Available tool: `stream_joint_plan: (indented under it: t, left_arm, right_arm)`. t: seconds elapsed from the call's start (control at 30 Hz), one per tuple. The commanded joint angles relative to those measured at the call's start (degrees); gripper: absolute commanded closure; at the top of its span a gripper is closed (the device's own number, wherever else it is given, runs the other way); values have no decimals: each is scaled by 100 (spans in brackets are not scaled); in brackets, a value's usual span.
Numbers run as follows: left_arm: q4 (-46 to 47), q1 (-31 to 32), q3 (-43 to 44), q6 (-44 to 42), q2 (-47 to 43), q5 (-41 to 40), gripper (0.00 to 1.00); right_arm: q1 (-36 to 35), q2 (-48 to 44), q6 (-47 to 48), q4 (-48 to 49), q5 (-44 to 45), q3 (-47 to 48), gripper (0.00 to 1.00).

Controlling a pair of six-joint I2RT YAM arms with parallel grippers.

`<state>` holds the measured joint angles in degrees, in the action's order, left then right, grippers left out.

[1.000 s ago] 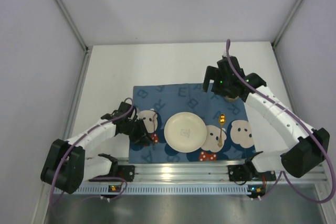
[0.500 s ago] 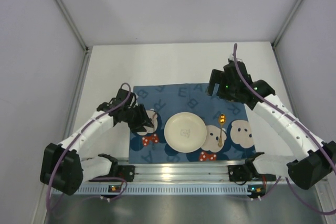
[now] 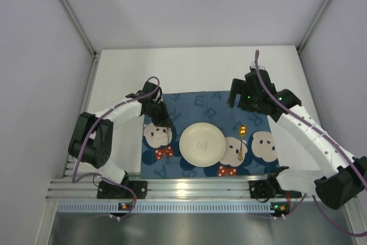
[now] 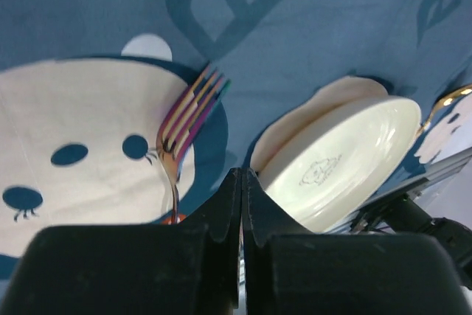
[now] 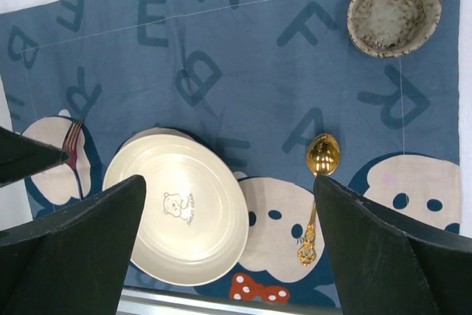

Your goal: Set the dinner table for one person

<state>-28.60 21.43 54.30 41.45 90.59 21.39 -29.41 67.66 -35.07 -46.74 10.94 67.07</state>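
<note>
The white dinner table [image 3: 189, 70] carries a navy placemat [image 3: 198, 104] with cartoon faces. On the mat lie a cream plate [image 3: 202, 144], a gold spoon [image 3: 241, 140] to its right and a fork [image 4: 188, 119] to its left. A speckled bowl [image 5: 394, 11] sits at the mat's far right corner. My left gripper [image 3: 157, 110] hovers over the mat's far left part, shut and empty; its tips [image 4: 242, 176] are by the fork's head. My right gripper [image 3: 246, 93] hangs high over the mat's far right, and it stands open [image 5: 230, 179] with nothing between its fingers.
An aluminium rail [image 3: 195, 189] runs along the table's near edge with both arm bases on it. Grey enclosure walls and frame posts [image 3: 71, 18] bound the table on the left, right and back.
My left gripper has moved toward the mat's far left and closed empty. The fork stays on the mat. The right gripper has shifted slightly right, staying open.
</note>
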Motion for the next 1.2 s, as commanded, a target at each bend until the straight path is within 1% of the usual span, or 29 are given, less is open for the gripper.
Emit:
stream_joint_plan:
  t: [0.0, 0.13, 0.27, 0.4, 0.6, 0.7, 0.77, 0.8, 0.83, 0.87, 0.9, 0.93, 0.97, 1.0, 1.03, 1.07, 1.13, 1.17]
  left_arm:
    - [162, 28, 396, -382, 318, -64, 100]
    - [-224, 19, 555, -699, 574, -467, 100]
    - [-497, -77, 538, -1094, 723, -715, 100]
    - [-611, -121, 590, -1271, 785, -855, 100]
    - [-796, -148, 800, -1333, 636, -1014, 100]
    - [-866, -148, 941, -1385, 285, -961, 100]
    - [-823, -148, 985, -1438, -233, -1013, 100]
    - [-788, -148, 1003, -1482, -434, -1231, 100]
    - [-727, -148, 995, -1491, -1046, -1738, 89]
    - [-726, -148, 994, -1491, -1052, -1743, 89]
    - [-743, -148, 960, -1343, -1243, -2317, 77]
    - [-752, -148, 924, -1202, -1619, -3385, 43]
    - [-761, -148, 863, -1053, -1780, -3970, 20]
    - [-587, -148, 671, -790, -2086, -4419, 2]
    - [-472, -148, 565, -736, -2211, -4946, 2]
    - [-280, -148, 459, -726, -2308, -5056, 2]
    - [221, -148, 204, -980, -2440, -5180, 2]
    - [415, -157, 108, -1312, -2493, -5197, 1]
  right_arm:
    - [102, -113, 123, -37, 180, 149, 4]
    - [163, -148, 149, -107, 251, 140, 4]
    - [234, -183, 202, -125, 260, 87, 4]
    - [295, -139, 255, -142, 260, 113, 4]
    - [366, -16, 360, -169, 251, 280, 4]
    - [383, 72, 501, -151, 224, 421, 3]
    - [383, 63, 711, -72, 111, 588, 2]
    - [383, 20, 782, 32, 58, 649, 0]
    - [375, -94, 930, 216, -99, 737, 0]
    - [374, -95, 1027, 218, -223, 755, 0]
    - [374, -278, 1115, 357, -363, 764, 0]
    - [374, -384, 1186, 611, -486, 746, 0]
    - [374, -498, 1248, 735, -627, 720, 0]
    - [366, -752, 1274, 867, -680, 668, 0]
    - [374, -885, 1292, 1138, -742, 502, 0]
    - [374, -1016, 1275, 1263, -768, 413, 0]
    - [374, -1377, 1161, 1596, -716, 54, 0]
    - [374, -1483, 1117, 1668, -594, -79, 0]
